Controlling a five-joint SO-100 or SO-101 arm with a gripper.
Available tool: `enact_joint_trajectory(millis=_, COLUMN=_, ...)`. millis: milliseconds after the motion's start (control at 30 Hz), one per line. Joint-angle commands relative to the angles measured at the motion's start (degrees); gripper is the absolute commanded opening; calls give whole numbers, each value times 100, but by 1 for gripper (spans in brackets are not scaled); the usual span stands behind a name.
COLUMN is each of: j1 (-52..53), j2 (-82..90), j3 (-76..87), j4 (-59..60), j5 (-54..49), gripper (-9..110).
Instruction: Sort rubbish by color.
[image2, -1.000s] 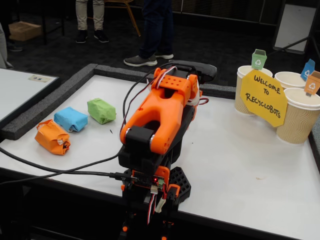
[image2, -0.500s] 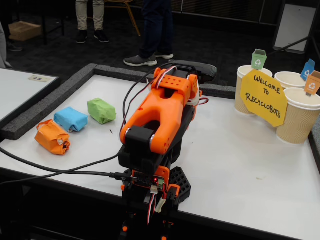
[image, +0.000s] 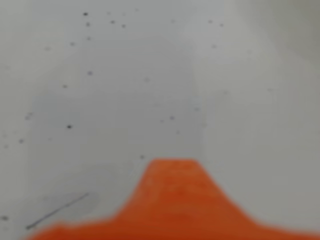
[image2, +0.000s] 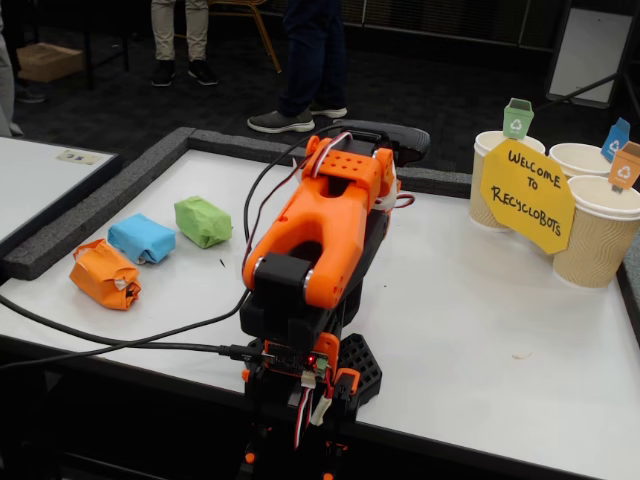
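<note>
White table (image2: 480, 300), crumpled green bundle (image2: 203, 221), blue bundle (image2: 141, 238), taped orange bundle (image2: 104, 273)

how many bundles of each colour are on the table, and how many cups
green bundle: 1
blue bundle: 1
orange bundle: 1
paper cups: 3
yellow sign: 1
total: 7

three tan paper cups (image2: 600, 235) with little colored bin tags sit at the right edge of the white table (image2: 480, 330) behind a yellow "Welcome to Recyclobots" sign (image2: 527, 195), black cables (image2: 110, 340) trailing off left.
</note>
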Motion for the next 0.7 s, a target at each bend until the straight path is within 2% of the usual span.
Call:
enact_joint_trajectory(millis=0, j1=-176, j2=167, j3=-220, j4=-167, j5=35, gripper=0)
enact_joint_trajectory(millis=200, j1=-237, j2=158, j3=-510, j4=-202, j5=35, gripper=1)
enact_joint_trajectory(millis=667, j1=-132, j2=158, j3=-2540, j4=308, j5=18, gripper=1)
